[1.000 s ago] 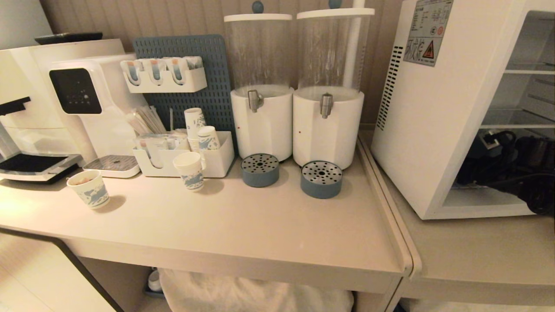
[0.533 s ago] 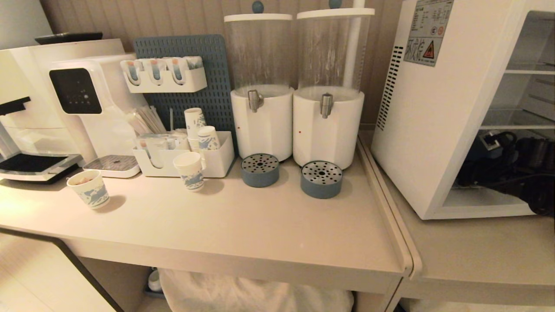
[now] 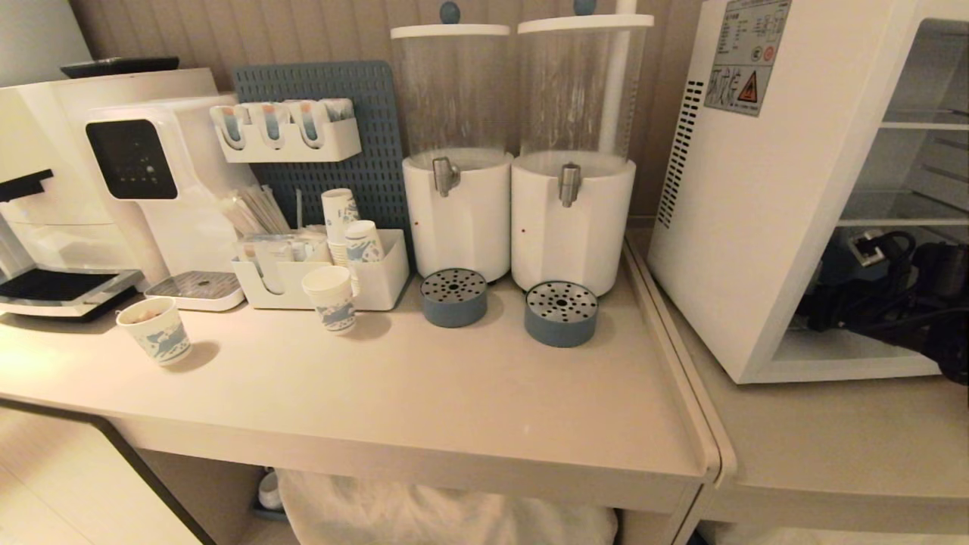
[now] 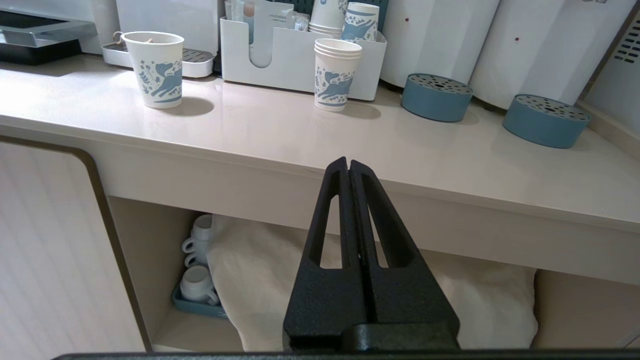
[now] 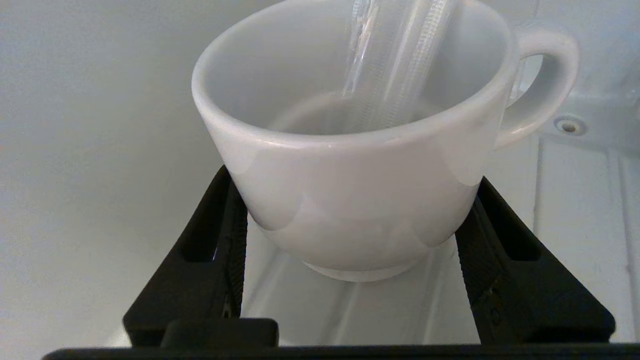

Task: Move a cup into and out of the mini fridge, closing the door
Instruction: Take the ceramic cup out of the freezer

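Since a second ago the right claw (image 5: 350, 235) has shifted a little inside the fridge (image 3: 757, 227), its fingers pinching the cup (image 5: 350, 165), whose handle lies off to one side. Best to draw it straight out, level, clear of the glass shelf above. Below it runs the fridge's ribbed white floor. Left claw (image 4: 348, 172), pressed together, hangs before the counter (image 4: 280, 135).

Beige ribbed wall (image 3: 303, 30), pale counter (image 3: 424, 393), warm dim light
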### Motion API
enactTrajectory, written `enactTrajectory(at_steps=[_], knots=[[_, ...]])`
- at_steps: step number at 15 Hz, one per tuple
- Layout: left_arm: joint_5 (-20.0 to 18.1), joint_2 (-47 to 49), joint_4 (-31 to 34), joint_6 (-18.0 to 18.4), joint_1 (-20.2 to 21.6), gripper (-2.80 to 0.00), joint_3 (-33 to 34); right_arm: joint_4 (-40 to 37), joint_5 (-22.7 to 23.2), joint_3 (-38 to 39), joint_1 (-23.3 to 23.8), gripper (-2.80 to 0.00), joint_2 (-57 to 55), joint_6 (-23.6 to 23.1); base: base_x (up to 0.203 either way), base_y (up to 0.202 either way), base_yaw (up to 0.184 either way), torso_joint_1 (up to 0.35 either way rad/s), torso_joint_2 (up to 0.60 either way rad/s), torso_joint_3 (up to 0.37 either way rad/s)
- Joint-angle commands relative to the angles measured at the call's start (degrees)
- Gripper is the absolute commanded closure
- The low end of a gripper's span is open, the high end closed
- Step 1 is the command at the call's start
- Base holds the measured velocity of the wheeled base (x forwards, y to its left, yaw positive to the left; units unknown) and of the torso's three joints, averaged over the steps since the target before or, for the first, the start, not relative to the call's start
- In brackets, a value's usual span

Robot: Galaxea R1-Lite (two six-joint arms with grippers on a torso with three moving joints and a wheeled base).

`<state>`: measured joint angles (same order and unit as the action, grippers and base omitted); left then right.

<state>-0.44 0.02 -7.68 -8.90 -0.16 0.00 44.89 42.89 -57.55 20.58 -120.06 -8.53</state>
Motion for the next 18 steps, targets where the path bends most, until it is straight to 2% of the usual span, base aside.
enactTrajectory(at_steps=[1,11,18], knots=[[-0.08,-0.29,-0.05,-0.07,-0.02,0.00,2.29,0.38,0.27,2.41,-0.01,0.00,2.83,-0.15,0.000,0.000,0.000,0.000,0.00,0.000],[-0.09,-0.29,-0.05,0.02,-0.04,0.00,2.29,4.94,1.36,15.13,0.56,0.00,9.40,-0.24,0.000,0.000,0.000,0.000,0.00,0.000],[-0.09,-0.29,-0.05,0.02,-0.02,0.00,2.29,5.73,7.30,20.21,7.56,0.00,13.73,-0.60,0.000,0.000,0.000,0.000,0.00,0.000]])
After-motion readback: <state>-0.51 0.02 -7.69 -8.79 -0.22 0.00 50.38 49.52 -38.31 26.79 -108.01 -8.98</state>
